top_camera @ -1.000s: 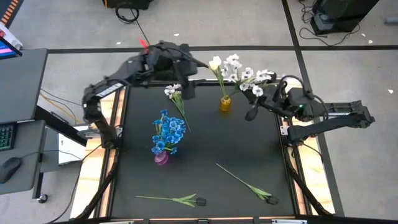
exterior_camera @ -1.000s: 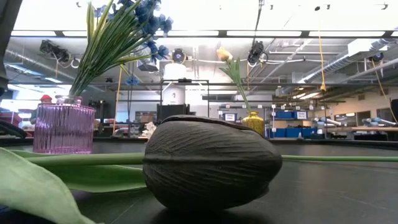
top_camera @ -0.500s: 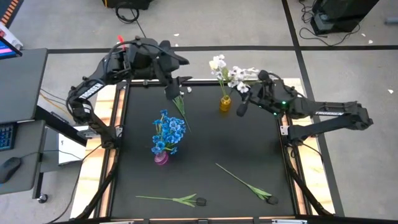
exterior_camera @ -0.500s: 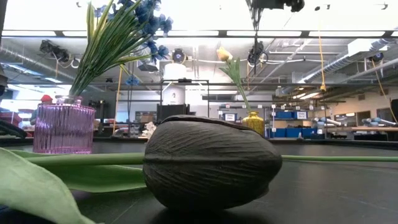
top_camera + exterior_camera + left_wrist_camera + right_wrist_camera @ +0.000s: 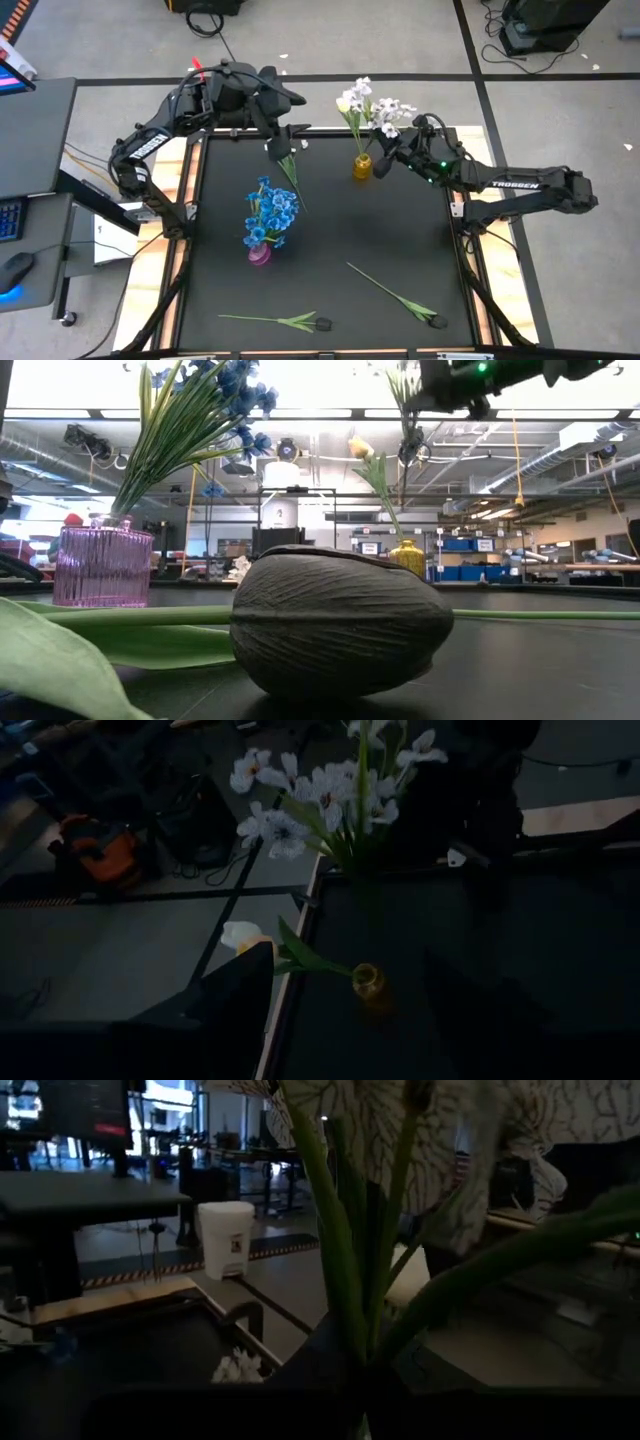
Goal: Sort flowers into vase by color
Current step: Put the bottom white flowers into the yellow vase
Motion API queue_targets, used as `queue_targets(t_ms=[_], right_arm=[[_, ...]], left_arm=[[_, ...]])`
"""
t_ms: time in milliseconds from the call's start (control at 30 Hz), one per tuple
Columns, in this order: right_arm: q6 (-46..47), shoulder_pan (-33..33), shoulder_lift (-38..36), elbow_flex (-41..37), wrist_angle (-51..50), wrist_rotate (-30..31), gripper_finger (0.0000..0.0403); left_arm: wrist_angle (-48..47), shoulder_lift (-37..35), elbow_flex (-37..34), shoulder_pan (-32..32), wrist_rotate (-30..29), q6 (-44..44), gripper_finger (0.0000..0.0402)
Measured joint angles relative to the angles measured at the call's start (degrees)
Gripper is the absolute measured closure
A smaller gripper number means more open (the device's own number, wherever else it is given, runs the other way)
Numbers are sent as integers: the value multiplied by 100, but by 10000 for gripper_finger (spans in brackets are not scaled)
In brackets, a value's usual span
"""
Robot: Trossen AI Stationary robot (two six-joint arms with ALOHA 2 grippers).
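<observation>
Black matting covers the table (image 5: 330,230), which sits on a grey floor crossed by dark tape lines. Right of centre in the upper part of the high view, the right claw (image 5: 385,152) is clenched on the stems of a spray of white blossoms (image 5: 383,108), holding it just above the small yellow vase (image 5: 362,166), which already has a white tulip bud (image 5: 346,103) in it. At upper left, the left claw (image 5: 276,146) hangs released over the table's far edge, with another white spray (image 5: 290,170) lying under it on the mat. Left of centre stands the pink ribbed vase (image 5: 259,253), filled with blue blossoms (image 5: 271,212). Two dark tulips on green stems lie near the bottom edge, one at lower centre (image 5: 283,320) and one at lower right (image 5: 400,297).
</observation>
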Motion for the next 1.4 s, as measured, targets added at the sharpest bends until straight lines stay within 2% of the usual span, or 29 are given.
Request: queue_targets(t_ms=[300, 667, 833, 1067, 1400], right_arm=[[98, -91, -167, -696, 692, 12, 380], [80, -301, -103, -900, 751, -2, 380], [82, -381, -103, -1108, 1191, -15, 380], [187, -503, -96, -1138, 1230, -312, 380], [179, -505, 357, -1138, 1449, -322, 380]], left_arm=[[0, 0, 0, 0, 0, 2, 141], [0, 0, -2, 0, 2, 1, 141], [0, 0, -2, 0, 0, 2, 141], [0, 0, -2, 0, 1, 1, 141], [0, 0, -4, 0, 0, 2, 141]])
